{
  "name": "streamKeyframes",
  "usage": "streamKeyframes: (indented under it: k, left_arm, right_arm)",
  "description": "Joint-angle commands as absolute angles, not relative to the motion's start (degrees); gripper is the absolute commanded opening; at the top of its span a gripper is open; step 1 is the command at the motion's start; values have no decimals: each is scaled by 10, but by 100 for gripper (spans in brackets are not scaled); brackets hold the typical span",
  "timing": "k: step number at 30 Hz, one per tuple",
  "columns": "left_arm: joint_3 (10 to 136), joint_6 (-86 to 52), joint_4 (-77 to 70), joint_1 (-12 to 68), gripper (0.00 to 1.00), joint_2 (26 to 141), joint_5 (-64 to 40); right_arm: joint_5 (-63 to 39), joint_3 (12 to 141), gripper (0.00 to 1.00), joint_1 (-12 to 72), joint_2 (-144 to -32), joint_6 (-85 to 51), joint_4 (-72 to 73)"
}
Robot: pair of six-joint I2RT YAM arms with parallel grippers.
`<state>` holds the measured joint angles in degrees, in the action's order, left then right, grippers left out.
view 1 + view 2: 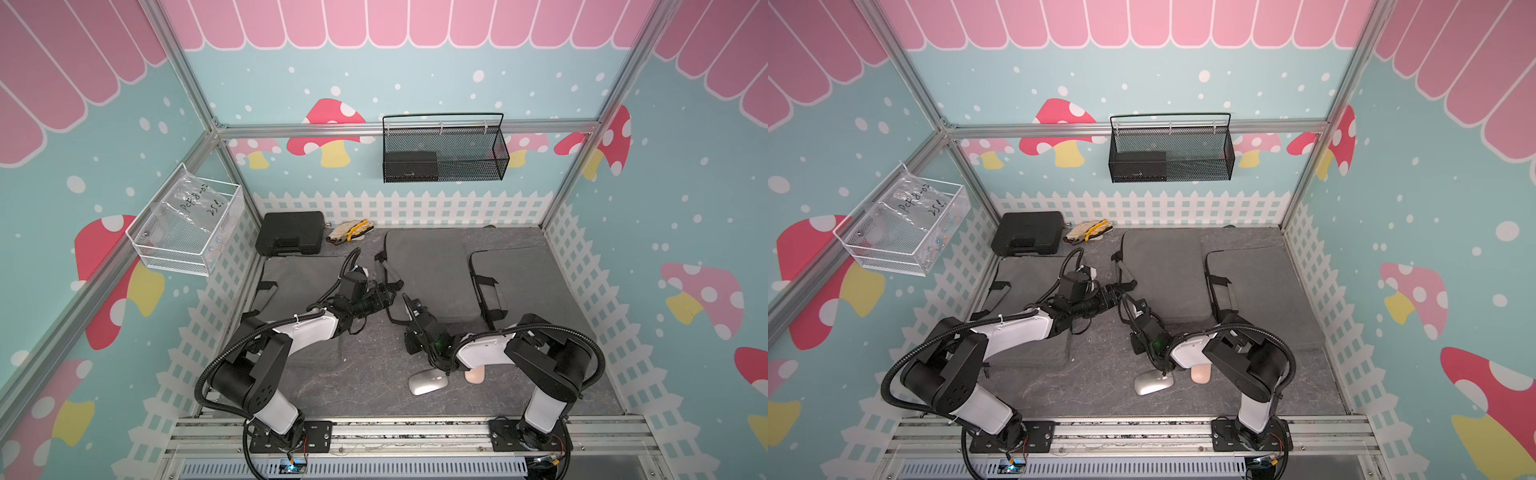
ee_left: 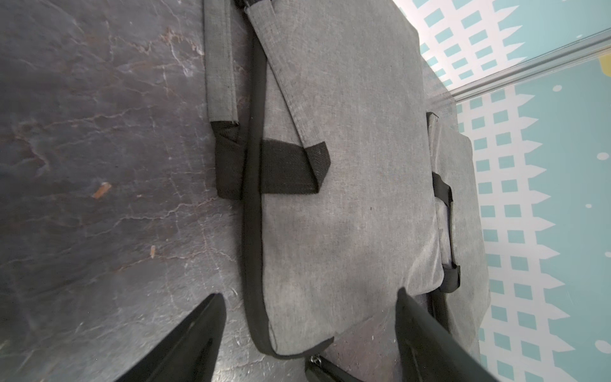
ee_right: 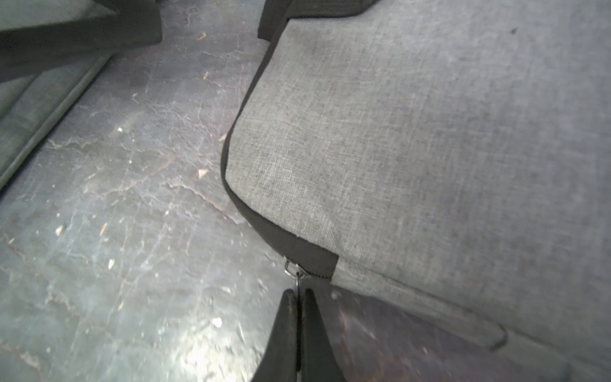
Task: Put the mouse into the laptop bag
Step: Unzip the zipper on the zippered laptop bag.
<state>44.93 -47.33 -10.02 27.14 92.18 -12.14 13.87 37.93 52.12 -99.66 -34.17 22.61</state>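
A silver mouse point(image 1: 428, 383) point(image 1: 1153, 383) lies on the dark mat near the front, just beside my right arm. The middle grey laptop bag point(image 1: 428, 270) point(image 1: 1163, 274) point(image 2: 347, 165) point(image 3: 413, 132) lies flat with its zipper closed. My right gripper point(image 1: 405, 298) point(image 1: 1128, 300) point(image 3: 299, 291) is at the bag's near left corner, shut on the metal zipper pull point(image 3: 297, 274) point(image 2: 315, 359). My left gripper point(image 1: 392, 291) point(image 1: 1119, 291) point(image 2: 310, 293) is open, hovering over that same corner with nothing between its fingers.
Two more grey bags lie either side, left point(image 1: 299, 282) and right point(image 1: 519, 282). A peach object point(image 1: 475, 375) shows partly under my right arm. A black case point(image 1: 291, 232) and gloves point(image 1: 349, 232) sit at the back. Mesh baskets point(image 1: 444, 153) point(image 1: 187, 232) hang on the walls.
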Motion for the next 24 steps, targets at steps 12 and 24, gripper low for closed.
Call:
streamKeyframes:
  k: [12, 24]
  left_arm:
    - [432, -548, -125, 274, 72, 957, -134]
    - [438, -600, -202, 282, 60, 1052, -194]
  right_arm:
    - [106, 275, 0, 523, -903, -378, 255]
    - [92, 260, 0, 536, -904, -390, 274]
